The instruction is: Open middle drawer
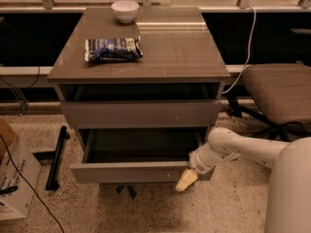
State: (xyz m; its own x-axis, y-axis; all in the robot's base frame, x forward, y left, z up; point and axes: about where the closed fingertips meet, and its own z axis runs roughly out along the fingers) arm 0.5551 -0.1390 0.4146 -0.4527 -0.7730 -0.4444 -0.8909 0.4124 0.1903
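Note:
The grey-brown cabinet (141, 57) has a closed upper front panel (141, 113) under a dark gap. Below it the middle drawer (126, 172) stands pulled out toward me, and its dark inside (143, 147) shows nothing I can make out. Whatever sits under it is hidden by its front panel. My white arm (243, 152) reaches in from the right. My gripper (186, 179) is at the right end of the pulled-out drawer's front panel, with its pale tip against or just in front of the lower edge.
A blue snack bag (113, 49) and a white bowl (125, 10) lie on the cabinet top. An office chair (279, 89) stands at the right and a cardboard box (12, 178) at the left. A black bar (56, 157) lies on the speckled floor.

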